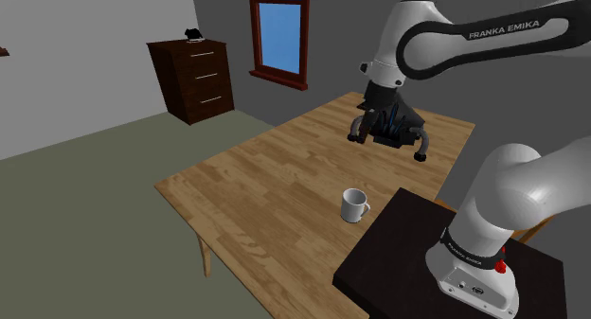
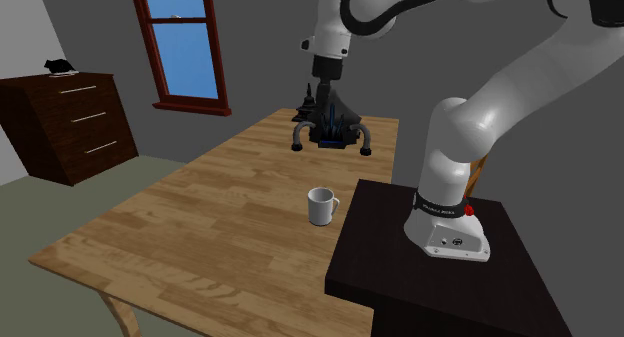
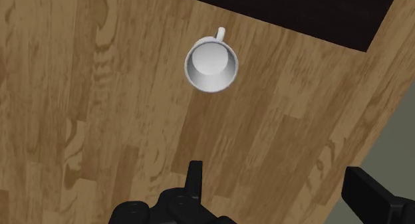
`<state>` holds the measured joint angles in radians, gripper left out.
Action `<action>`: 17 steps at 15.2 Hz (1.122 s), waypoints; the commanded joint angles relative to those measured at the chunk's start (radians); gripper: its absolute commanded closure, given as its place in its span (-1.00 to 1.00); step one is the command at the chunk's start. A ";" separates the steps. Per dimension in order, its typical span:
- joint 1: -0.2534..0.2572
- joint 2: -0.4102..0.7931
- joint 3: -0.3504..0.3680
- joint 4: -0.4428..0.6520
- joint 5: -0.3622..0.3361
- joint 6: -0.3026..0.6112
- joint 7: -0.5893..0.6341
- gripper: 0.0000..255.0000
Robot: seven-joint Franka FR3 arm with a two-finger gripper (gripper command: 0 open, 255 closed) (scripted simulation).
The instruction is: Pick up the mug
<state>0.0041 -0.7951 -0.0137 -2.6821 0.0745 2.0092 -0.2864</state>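
The white mug (image 1: pixel 354 205) stands upright on the wooden table (image 1: pixel 256 194), its handle turned toward the dark stand (image 1: pixel 398 256), which is just beside it on the shoulder view's right. The black gripper (image 1: pixel 389 145) hangs above the far part of the table, well apart from the mug. Its two fingers (image 3: pixel 194 175) are spread wide and hold nothing.

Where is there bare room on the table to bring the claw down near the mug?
Bare wood surrounds the mug except toward the dark stand, where only a narrow strip shows. The widest free stretch of table runs toward the dresser; the open claw hangs over bare wood.
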 commanded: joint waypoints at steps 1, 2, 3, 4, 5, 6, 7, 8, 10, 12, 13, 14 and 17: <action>-0.002 0.026 -0.018 -0.046 -0.006 0.068 -0.034 -1.00; -0.003 0.042 -0.027 -0.069 -0.009 0.104 -0.051 -1.00; -0.004 0.060 -0.037 -0.090 -0.012 0.140 -0.067 -1.00; -0.005 0.081 -0.046 -0.110 -0.014 0.178 -0.085 -1.00; -0.006 0.104 -0.056 -0.129 -0.016 0.217 -0.102 -1.00; -0.007 0.130 -0.067 -0.146 -0.018 0.257 -0.120 -1.00; -0.007 0.158 -0.077 -0.162 -0.019 0.298 -0.139 -1.00; -0.006 0.189 -0.088 -0.175 -0.019 0.339 -0.158 -1.00; -0.003 0.259 -0.112 -0.198 -0.018 0.426 -0.198 -1.00; 0.005 0.339 -0.139 -0.213 -0.009 0.515 -0.243 -1.00; 0.012 0.383 -0.154 -0.218 -0.002 0.560 -0.268 -1.00; 0.021 0.429 -0.170 -0.221 0.010 0.605 -0.296 -1.00; 0.069 0.579 -0.230 -0.216 0.080 0.738 -0.404 -1.00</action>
<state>0.0547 -0.2726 -0.2223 -2.9023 0.1267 2.6978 -0.6485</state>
